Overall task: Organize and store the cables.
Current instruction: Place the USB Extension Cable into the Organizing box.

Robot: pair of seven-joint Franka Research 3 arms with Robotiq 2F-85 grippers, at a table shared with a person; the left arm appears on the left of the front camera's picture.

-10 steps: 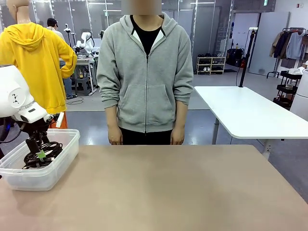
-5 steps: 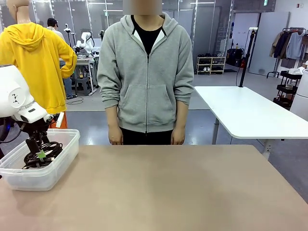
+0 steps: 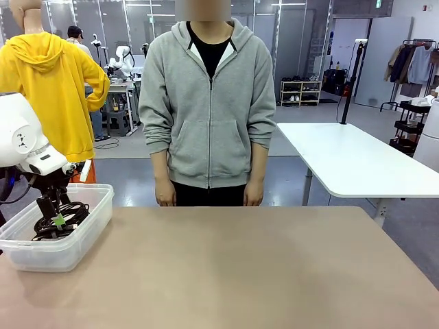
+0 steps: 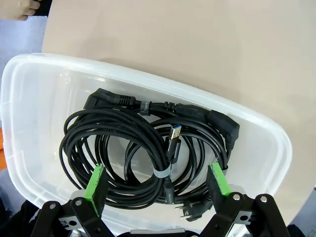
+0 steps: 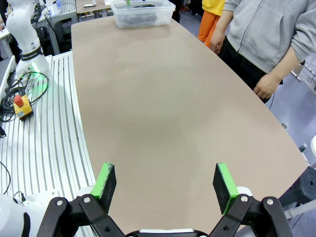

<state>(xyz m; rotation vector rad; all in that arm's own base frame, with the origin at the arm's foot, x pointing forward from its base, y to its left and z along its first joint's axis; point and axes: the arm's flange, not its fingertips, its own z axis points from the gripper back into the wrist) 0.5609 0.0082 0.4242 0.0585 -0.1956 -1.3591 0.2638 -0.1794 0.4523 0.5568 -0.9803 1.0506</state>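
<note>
Beyond the tan table (image 3: 240, 267) stands one person in a grey hoodie (image 3: 207, 103), both hands hanging at the far edge. From the front, one clear plastic bin (image 3: 92, 219) sits at the table's far left corner, and the left gripper (image 3: 56, 218) hovers over it above the cables (image 3: 68, 218).

Looking along the left wrist, the cables (image 4: 148, 153) lie in the bin (image 4: 34, 98) as black coils overlapping one another; their exact count cannot be told. One blue-tipped USB plug (image 4: 175, 132) rests on top. The left gripper (image 4: 157, 183) stands wide open just above the coils, gripping nothing.

Looking along the right wrist, the right gripper (image 5: 165, 181) hangs wide open and empty over the bare table (image 5: 163, 108), with the bin (image 5: 143, 12) at the far corner.
</note>
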